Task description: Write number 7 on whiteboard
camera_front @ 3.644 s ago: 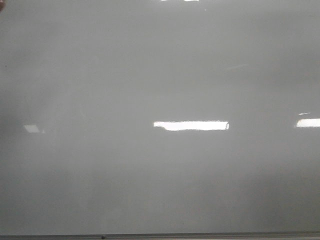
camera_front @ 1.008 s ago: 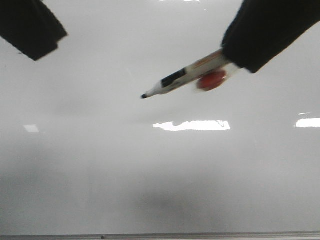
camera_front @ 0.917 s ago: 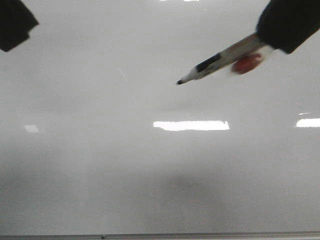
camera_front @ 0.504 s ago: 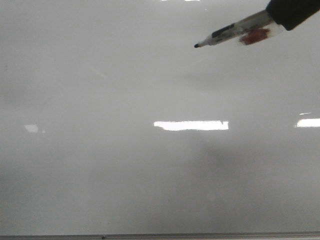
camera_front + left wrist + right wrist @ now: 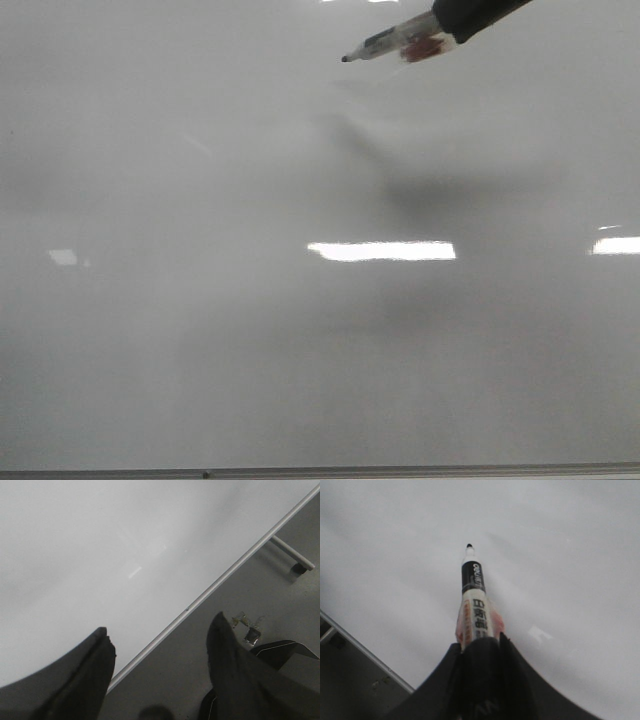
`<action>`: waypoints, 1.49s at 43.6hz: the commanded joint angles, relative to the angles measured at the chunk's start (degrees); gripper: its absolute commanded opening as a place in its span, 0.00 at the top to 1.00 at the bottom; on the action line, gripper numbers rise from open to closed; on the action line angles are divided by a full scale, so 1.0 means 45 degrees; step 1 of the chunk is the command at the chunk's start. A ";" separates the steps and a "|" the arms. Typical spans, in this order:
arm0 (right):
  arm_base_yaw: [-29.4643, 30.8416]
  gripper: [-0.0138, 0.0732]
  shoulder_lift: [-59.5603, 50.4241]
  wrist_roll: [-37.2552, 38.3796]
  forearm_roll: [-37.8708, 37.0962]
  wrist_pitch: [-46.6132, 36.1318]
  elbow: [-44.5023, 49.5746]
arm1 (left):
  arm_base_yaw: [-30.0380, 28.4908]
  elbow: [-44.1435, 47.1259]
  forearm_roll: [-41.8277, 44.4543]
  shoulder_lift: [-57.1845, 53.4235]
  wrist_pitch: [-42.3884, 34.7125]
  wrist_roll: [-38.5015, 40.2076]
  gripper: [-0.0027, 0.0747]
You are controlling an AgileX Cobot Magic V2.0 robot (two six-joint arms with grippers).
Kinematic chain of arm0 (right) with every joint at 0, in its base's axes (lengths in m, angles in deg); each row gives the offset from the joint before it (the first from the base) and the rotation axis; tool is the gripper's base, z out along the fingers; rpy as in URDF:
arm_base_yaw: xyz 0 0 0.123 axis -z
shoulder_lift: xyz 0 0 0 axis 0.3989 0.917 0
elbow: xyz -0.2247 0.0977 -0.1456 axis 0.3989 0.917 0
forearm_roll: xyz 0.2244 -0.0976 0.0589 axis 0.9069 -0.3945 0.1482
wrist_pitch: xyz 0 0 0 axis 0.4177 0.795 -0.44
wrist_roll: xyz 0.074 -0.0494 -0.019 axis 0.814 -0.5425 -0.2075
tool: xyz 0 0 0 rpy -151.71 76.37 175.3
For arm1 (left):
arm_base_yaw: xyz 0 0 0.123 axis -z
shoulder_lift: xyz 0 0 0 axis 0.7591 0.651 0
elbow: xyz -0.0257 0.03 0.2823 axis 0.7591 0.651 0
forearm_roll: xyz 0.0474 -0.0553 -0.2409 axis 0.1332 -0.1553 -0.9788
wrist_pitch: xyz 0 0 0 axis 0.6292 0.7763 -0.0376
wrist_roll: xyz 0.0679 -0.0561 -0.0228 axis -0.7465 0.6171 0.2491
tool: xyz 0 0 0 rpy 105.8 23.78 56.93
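Up front, the right pincer (image 5: 450, 22) enters at the top edge of the whiteboard (image 5: 300, 340), pinching a marker (image 5: 385, 42) whose black tip points left above the glossy surface; whether it touches cannot be told, and no stroke of the number 7 shows. Seen from the left wrist, the left pincer (image 5: 160, 650) hangs spread, nothing between its fingers, over the board's metal edge (image 5: 215, 585). Seen from the right wrist, the marker (image 5: 474, 605) juts from the pressed fingers (image 5: 445, 680).

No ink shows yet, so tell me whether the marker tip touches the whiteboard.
Cannot tell. In the front view the marker tip overlaps the whiteboard; neither that nor the right wrist view shows contact or gap.
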 commanded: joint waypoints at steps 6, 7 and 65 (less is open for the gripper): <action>0.0107 0.98 0.0636 -0.0018 0.0284 -0.1360 -0.0994 | -0.0026 -0.0298 -0.0318 -0.0117 -0.0692 0.0177 0.45; 0.0107 0.98 0.0731 -0.0018 0.0284 -0.1373 -0.1031 | -0.0026 -0.0298 -0.0318 -0.0117 -0.0692 0.0177 0.45; 0.0077 0.98 0.0244 -0.2240 0.0249 0.1918 -0.0096 | -0.0026 -0.0298 -0.1072 -0.0117 -0.0926 -0.1170 0.45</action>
